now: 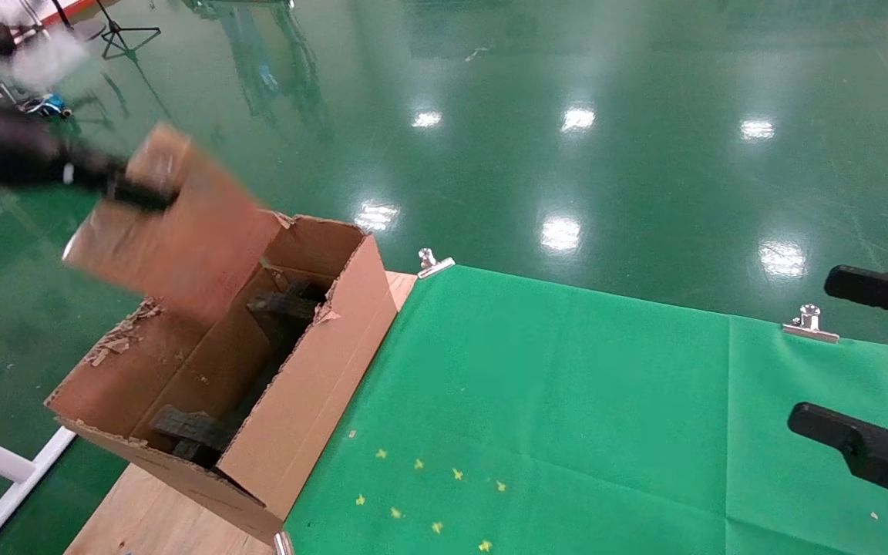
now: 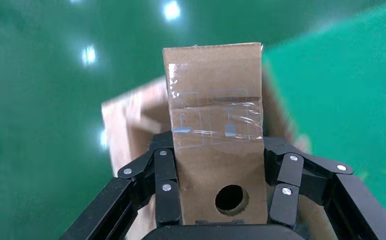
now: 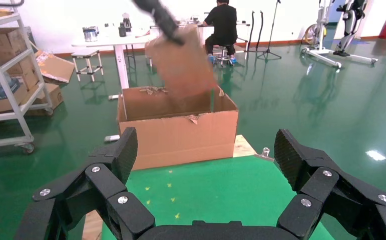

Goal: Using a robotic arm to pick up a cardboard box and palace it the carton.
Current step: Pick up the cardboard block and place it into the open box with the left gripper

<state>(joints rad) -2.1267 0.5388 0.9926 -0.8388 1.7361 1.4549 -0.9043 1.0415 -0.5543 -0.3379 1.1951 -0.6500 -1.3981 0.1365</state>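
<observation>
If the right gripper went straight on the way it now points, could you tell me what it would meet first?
Probably the large brown corrugated carton: it stands squarely ahead of the open right gripper, beyond bare green cloth. Depth is uncertain, and the gripper might pass above its rim.

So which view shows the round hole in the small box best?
The left wrist view: the hole faces the camera on the cardboard box, clamped in the left hand. Head and right wrist views show the box only blurred above the carton, no hole visible.
</observation>
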